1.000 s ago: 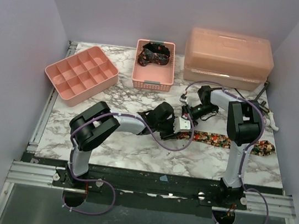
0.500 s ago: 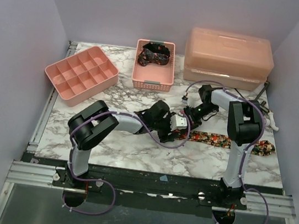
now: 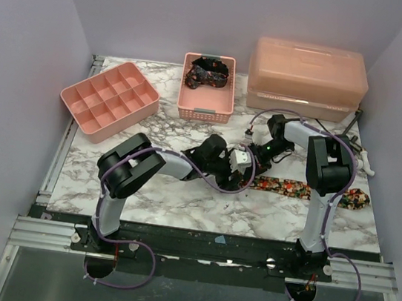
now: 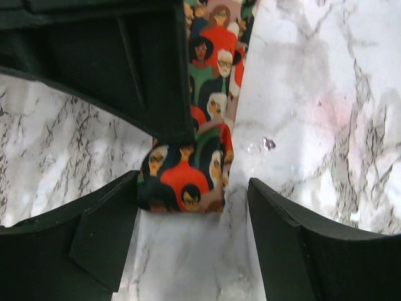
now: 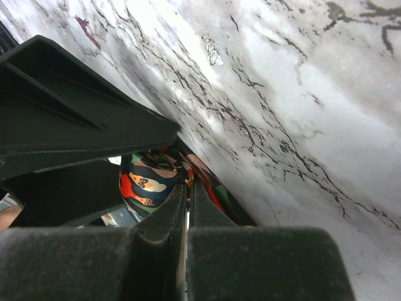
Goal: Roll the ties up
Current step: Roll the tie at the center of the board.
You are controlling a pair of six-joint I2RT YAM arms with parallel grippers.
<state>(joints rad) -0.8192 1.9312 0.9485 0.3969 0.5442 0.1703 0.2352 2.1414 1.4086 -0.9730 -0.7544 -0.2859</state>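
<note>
A tie (image 3: 300, 188) printed with red, orange and green faces lies flat across the right half of the marble table. Its left end (image 4: 182, 182) is folded over. My left gripper (image 4: 193, 191) is open, one black finger on each side of that end, touching nothing. My right gripper (image 5: 187, 186) is shut, its tips nipping the fabric of the folded end (image 5: 147, 179) from above. From overhead both grippers, left (image 3: 243, 160) and right (image 3: 258, 157), meet at the tie's left end. A second dark tie (image 3: 208, 73) lies bunched in the pink basket (image 3: 204, 111).
A pink tray with several compartments (image 3: 108, 100) sits at the back left. A pink lidded box (image 3: 307, 79) stands at the back right. Purple walls enclose the table on three sides. Purple cables loop around both arms.
My left gripper has opened and let go of the tie's end, shifting slightly back and left. The right gripper has stayed shut at that end.
</note>
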